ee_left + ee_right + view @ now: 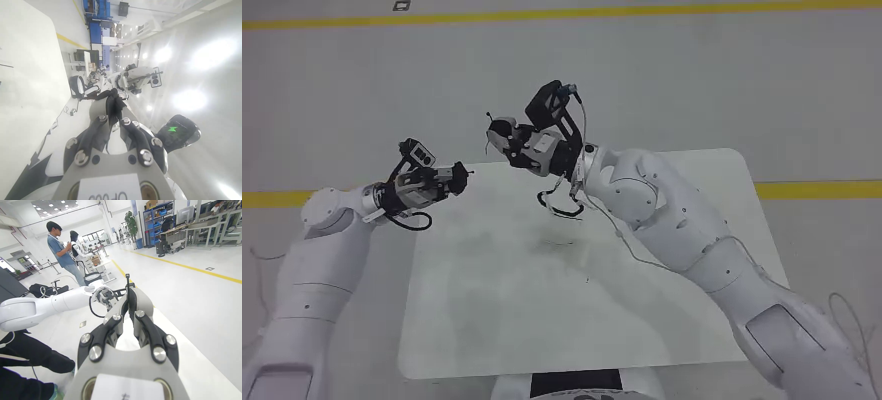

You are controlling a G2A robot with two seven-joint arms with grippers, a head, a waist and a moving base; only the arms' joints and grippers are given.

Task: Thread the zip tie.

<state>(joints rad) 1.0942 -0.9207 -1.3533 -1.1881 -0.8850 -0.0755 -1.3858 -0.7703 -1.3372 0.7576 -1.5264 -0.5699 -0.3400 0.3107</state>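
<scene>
A thin black zip tie (pixel 128 289) stands upright between the fingers of my right gripper (pixel 129 294), which is shut on its strap just below the small square head. In the top view this gripper (pixel 494 133) hangs above the table's far left corner, and the zip tie (pixel 487 125) shows as a fine dark line. My left gripper (pixel 464 173) is a short way off to the left, pointing toward the right one, apart from it. Its fingers (pixel 121 108) are closed together. A short dark tip pokes out beyond them, too blurred to identify.
The white table (pixel 542 300) lies below both arms with nothing on it. Black cables loop under each wrist (pixel 557 205). Grey floor with yellow lines surrounds the table. A person stands far back beside another robot and touches nothing here.
</scene>
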